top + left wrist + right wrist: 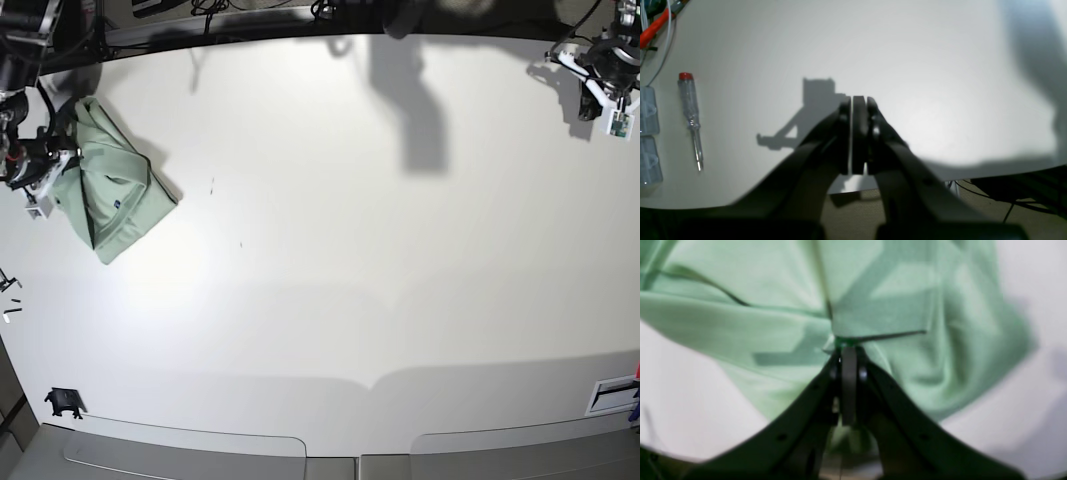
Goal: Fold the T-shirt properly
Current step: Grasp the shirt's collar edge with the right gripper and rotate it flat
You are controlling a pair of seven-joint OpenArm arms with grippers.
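Base view looks down on the whole table (330,300); wrist views hover close.

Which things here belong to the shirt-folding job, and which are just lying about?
Job:
- T-shirt
- right gripper, shut on the T-shirt
- left gripper, shut, holding nothing

Lying about:
- screwdriver
- plastic boxes
- black clip

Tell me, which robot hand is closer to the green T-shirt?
The right gripper: it's shut on the T-shirt. The left gripper hangs closed and empty over the table, at the opposite end.
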